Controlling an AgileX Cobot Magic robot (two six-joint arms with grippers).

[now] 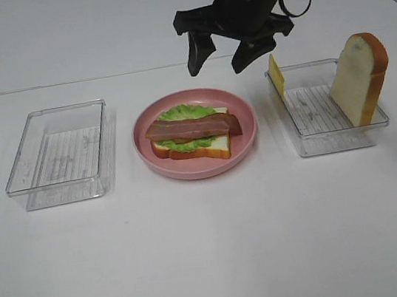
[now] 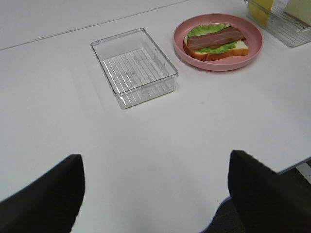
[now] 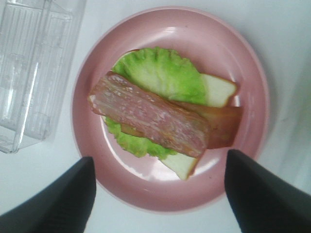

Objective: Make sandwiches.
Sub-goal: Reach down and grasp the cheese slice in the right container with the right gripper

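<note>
risk 1: the bacon [image 1: 191, 127] overhangs the bottom bread [image 1: 213, 148] toward 3 o'clock; a layer pressed on off-centre could push it off the stack.
risk 2: the cheese [image 1: 276, 76] stands on edge, tight to the tray wall; a finger may catch the wall and drag or tip the light tray.
risk 3: the spare bread [image 1: 356, 80] leans on the tray rim and a nudge could topple it out.
sandwich [image 1: 193, 136]: half built, on the plate at table centre; bottom bread, lettuce [image 1: 185, 111], bacon on top.
plate [image 1: 187, 172]: holds only that stack.
left tray [image 1: 63, 192]: at 9 o'clock from the plate, nothing in it.
right tray [image 1: 332, 143]: at 3 o'clock from the plate; cheese in its 10 o'clock corner, spare bread at its 3 o'clock side.
right gripper [image 1: 217, 67]: above the plate's 1 o'clock edge, fingers spread, holding nothing.
left gripper [image 2: 155, 194]: well away from the left tray, over bare table, fingers wide apart, holding nothing.
</note>
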